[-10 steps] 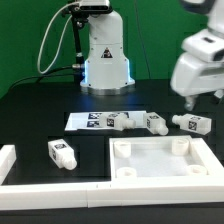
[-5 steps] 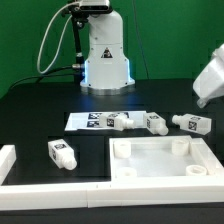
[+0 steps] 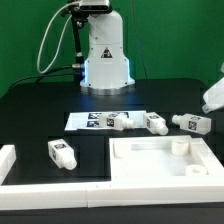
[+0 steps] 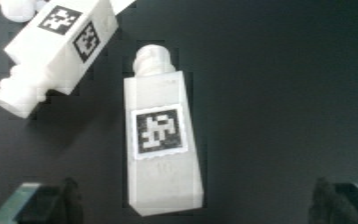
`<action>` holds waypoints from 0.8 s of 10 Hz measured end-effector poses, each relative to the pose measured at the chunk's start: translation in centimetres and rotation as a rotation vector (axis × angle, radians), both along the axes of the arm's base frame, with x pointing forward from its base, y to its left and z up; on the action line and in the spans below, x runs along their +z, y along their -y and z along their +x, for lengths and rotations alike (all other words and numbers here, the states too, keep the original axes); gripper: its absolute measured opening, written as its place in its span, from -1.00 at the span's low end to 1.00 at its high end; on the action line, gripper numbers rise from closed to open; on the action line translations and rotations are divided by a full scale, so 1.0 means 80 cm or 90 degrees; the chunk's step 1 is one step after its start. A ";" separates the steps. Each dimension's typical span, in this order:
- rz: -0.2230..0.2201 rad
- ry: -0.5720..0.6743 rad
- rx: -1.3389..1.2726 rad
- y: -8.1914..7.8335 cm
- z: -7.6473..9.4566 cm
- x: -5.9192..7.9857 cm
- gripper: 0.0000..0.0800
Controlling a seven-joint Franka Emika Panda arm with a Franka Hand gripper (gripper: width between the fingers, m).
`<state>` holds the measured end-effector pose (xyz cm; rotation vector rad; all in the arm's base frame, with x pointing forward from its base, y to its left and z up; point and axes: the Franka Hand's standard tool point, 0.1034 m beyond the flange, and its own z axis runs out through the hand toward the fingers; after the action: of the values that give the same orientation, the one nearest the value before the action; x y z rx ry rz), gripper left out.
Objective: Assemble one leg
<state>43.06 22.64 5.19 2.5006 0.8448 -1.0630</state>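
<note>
Ext. wide, frontal; wrist overhead (shares leg (image 4: 162, 130)).

We see four stubby white legs, tagged in black and white, lying on their sides. Three form a row: first leg (image 3: 122, 121), second leg (image 3: 157, 122), third leg (image 3: 195, 122). The fourth leg (image 3: 62, 153) lies well apart, toward the exterior view's left. The close-up leg (image 4: 163, 130) shows its tag facing up and its narrower round end.

Row running toward three o'clock on the desk (image 3: 30, 110): first leg (image 3: 120, 121) at the marker board (image 3: 80, 120), second leg (image 3: 155, 122), third leg (image 3: 192, 122). Alone at eight o'clock, fourth leg (image 3: 62, 153); white panel (image 3: 150, 165) at five.
</note>
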 end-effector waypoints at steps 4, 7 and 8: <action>0.010 -0.035 0.085 0.026 0.004 -0.025 0.62; 0.000 -0.041 0.079 0.034 0.001 -0.034 0.62; -0.009 -0.051 0.073 0.044 -0.004 -0.046 0.62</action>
<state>42.71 19.13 1.50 2.3796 0.9878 -1.1328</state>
